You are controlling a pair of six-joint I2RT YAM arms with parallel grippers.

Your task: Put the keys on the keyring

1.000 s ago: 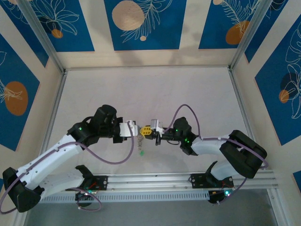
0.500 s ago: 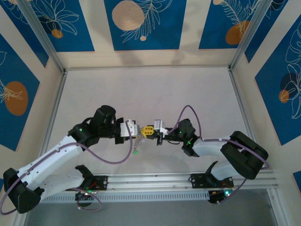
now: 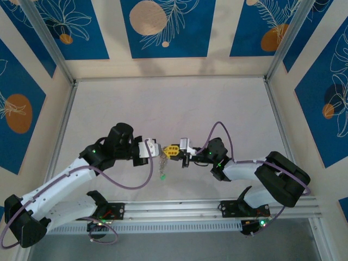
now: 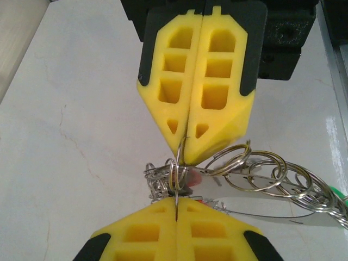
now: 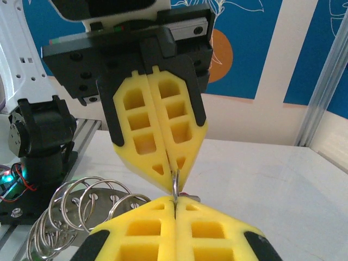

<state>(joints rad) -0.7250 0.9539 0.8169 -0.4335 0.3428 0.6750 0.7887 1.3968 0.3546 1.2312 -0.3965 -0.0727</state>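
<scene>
Tip to tip above the near middle of the desk [image 3: 179,103], with the left tool [image 3: 159,150] reaching in from the left and the right tool [image 3: 170,151] from the right. Pressed flat together on both, the yellow finger blocks [image 4: 217,81], with no gap along either seam.

Pinched in those seams, the keyring [image 4: 175,175]: a thin silvery wire ring seen edge on (so little more than a bright line). Running from the tip of the left tool [image 4: 177,205] at the bottom of its own camera view up into the tip of the right tool [image 4: 185,155] above. Same grip from the right wrist, with the wire upright between the right tool [image 5: 175,202] below and the left tool [image 5: 173,169] above. Held clear of the desk, not resting on it.

Strung beside the keyring, a chain of further split rings [image 4: 272,174], overlapping and trailing off to one side. Tangled at the pinch, the keys [image 4: 159,180], too jumbled to count. Just beside the keyring, a red tag [image 4: 204,174]; at the far end of the chain, a sliver of green tag [image 4: 336,194]. From above, hanging as a small bunch below the two tips, with the green tag [image 3: 162,177] lowest
</scene>
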